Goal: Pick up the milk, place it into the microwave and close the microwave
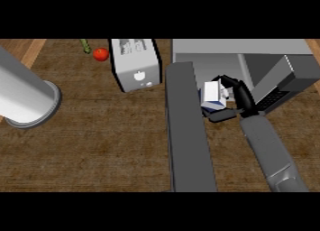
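right hand: my right hand is curled round the milk, carton tilted, held at the microwave opening
milk: white and blue carton, off the surface, between the open door and the microwave body
door: swung wide open, edge toward me
left hand: out of view
other: toaster left of the microwave, tomato beside it
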You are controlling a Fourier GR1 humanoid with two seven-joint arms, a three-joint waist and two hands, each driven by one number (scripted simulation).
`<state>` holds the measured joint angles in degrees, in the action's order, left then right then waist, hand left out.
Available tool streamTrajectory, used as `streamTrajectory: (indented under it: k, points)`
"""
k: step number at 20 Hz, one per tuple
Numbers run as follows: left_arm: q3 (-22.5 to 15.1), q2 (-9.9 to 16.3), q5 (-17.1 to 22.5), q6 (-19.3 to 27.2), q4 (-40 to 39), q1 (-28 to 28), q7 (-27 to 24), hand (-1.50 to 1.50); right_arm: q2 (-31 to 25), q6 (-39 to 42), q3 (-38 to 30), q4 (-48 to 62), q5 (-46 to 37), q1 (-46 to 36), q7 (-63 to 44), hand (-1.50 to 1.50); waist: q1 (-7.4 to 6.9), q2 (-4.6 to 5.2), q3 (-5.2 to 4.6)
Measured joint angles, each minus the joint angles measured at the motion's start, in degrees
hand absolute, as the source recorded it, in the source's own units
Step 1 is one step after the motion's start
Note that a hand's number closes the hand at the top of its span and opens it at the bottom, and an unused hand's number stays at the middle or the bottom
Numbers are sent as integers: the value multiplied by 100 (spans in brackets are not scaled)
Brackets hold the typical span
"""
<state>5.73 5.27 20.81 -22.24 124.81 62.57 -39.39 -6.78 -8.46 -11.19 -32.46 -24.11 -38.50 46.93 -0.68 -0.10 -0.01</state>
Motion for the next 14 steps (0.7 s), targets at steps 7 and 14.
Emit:
streamTrajectory:
  k: [7,14]
  points:
    - [218,49,116,9,-131,-376,316,-150,-95,-224,-30,699,-172,-922,-603,150,-100,53,3]
    - [332,195,284,-22,-236,-774,596,-150,-289,-1097,-229,1520,-353,-1571,-924,150,-282,156,11]
